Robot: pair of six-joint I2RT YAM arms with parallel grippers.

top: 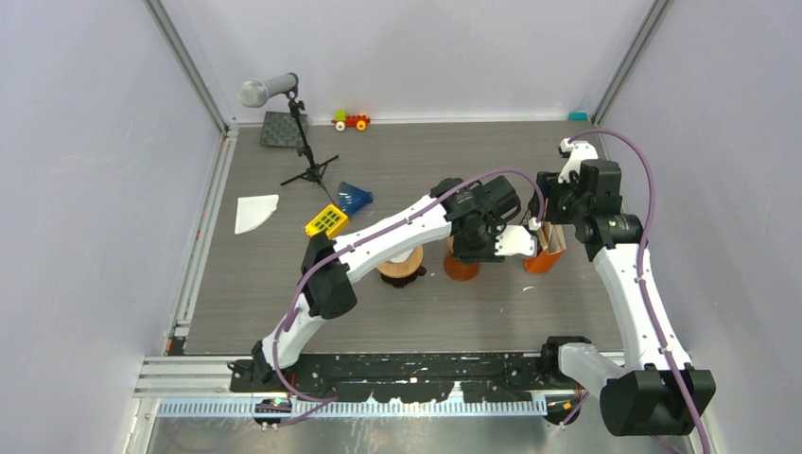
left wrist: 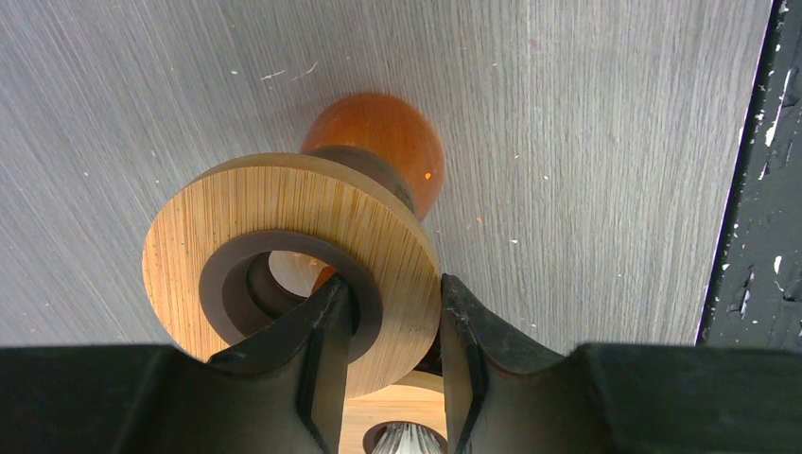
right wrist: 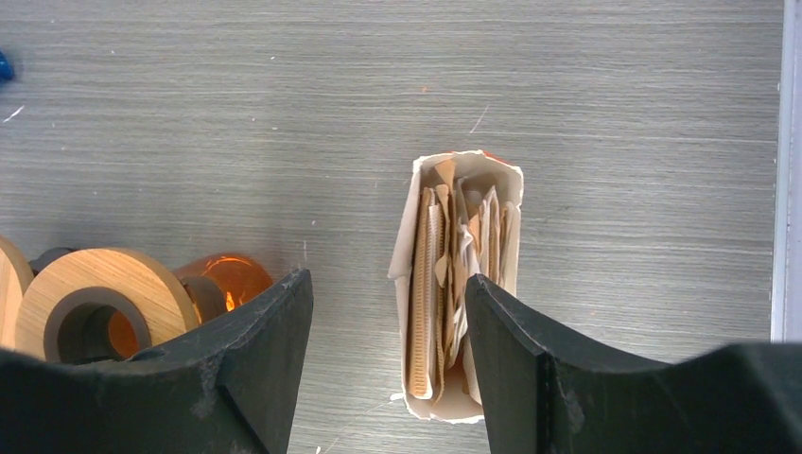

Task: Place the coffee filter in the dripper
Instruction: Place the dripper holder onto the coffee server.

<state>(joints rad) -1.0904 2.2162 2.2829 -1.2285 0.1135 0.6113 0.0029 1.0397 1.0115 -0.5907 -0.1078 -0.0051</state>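
Note:
The dripper [left wrist: 284, 246] is orange glass with a wooden ring collar. It sits mid-table in the top view [top: 462, 268] and at the left of the right wrist view [right wrist: 95, 298]. My left gripper [left wrist: 392, 284] is shut on the collar's rim, one finger inside the ring's hole and one outside; it also shows in the top view [top: 476, 248]. Brown coffee filters [right wrist: 459, 274] stand packed in an open torn box [top: 547, 253]. My right gripper [right wrist: 388, 279] is open and empty just above the box, its right finger over the pack; it also shows in the top view [top: 554, 219].
A second wooden ring piece [top: 400, 266] stands left of the dripper. Farther back are a yellow block [top: 326, 220], a blue cone [top: 355, 197], a white paper [top: 255, 212], a microphone stand [top: 305, 151], a black pad [top: 284, 130] and a toy car [top: 351, 120].

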